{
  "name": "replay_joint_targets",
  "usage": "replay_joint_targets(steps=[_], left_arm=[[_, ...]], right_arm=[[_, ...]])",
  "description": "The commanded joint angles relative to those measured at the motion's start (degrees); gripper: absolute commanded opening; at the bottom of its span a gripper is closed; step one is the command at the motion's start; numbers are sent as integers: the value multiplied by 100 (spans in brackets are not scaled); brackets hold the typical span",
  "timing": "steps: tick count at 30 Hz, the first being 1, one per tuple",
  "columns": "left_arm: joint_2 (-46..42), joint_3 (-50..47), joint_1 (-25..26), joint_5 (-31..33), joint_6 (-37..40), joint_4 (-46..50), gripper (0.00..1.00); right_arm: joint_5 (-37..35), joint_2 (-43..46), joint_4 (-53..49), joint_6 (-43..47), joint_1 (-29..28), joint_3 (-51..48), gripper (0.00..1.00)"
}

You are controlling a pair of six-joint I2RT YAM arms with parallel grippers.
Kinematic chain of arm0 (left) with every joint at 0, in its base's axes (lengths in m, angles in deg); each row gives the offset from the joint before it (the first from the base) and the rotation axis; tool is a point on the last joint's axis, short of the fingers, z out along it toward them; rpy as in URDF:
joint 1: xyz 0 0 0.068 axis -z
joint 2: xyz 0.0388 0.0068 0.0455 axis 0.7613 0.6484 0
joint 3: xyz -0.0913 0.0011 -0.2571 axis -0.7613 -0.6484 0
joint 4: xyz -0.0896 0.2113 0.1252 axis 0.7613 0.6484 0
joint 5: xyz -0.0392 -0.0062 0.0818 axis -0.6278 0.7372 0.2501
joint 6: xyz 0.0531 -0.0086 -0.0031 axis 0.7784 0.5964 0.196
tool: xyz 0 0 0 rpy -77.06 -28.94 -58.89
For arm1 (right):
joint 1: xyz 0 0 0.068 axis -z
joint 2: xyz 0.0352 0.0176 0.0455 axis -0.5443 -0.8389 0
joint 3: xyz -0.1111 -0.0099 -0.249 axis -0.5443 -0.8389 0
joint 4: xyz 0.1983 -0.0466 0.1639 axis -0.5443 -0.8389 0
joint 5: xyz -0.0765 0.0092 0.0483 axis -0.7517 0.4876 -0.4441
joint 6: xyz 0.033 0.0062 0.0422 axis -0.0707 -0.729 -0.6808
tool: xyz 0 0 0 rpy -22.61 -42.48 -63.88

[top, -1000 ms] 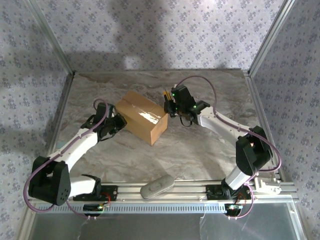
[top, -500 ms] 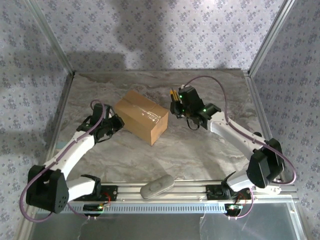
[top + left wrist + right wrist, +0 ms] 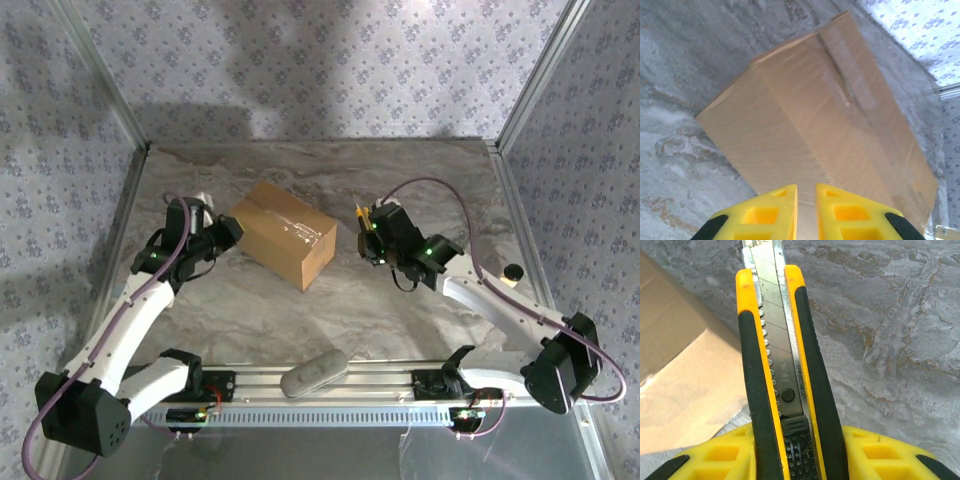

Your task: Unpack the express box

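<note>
**Box taped shut on the worktop, knife in the right hand**

The express box [image 3: 283, 232] sits a little left of the middle of the marbled worktop [image 3: 400, 310], turned at an angle to its edges. Its flaps lie flat and closed, and a strip of clear tape [image 3: 837, 80] runs along the top seam.

The left hand [image 3: 222, 238] is raised at the box's left end, just beside it. Whether it touches the cardboard cannot be told. In the left wrist view its 2 yellow fingers [image 3: 762, 215] are drawn together with only a thin slit between them and nothing in it. The box's side wall rises right in front of them.

The right hand [image 3: 370, 235] is on the other side of the box, with a strip of bare worktop between them. It is clamped on the handle of a yellow and black utility knife [image 3: 775, 365], held between its 2 yellow fingers [image 3: 875, 452]. The segmented blade [image 3: 765, 290] is pushed out and points away from the wrist. From above, the knife tip points toward the far side of the worktop. In the right wrist view the box lies to the left of the knife, clear of the blade.

A grey oblong object [image 3: 313, 372] rests on the aluminium rail [image 3: 380, 380] at the near edge, between the 2 arm bases. A small dark round thing [image 3: 512, 272] sits near the worktop's right edge.
</note>
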Motion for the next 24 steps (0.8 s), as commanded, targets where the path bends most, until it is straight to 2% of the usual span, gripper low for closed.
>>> replay_joint_targets(steps=[1, 13, 24], left_arm=[[186, 481, 49, 118, 194, -219, 18], [1793, 1721, 55, 81, 276, -594, 19], [2635, 2131, 180, 47, 163, -1049, 19]], right_arm=[[-308, 182, -198, -97, -243, -64, 0], [-1044, 598, -364, -185, -1066, -530, 0], [-1091, 528, -469, -372, -1407, -655, 0]])
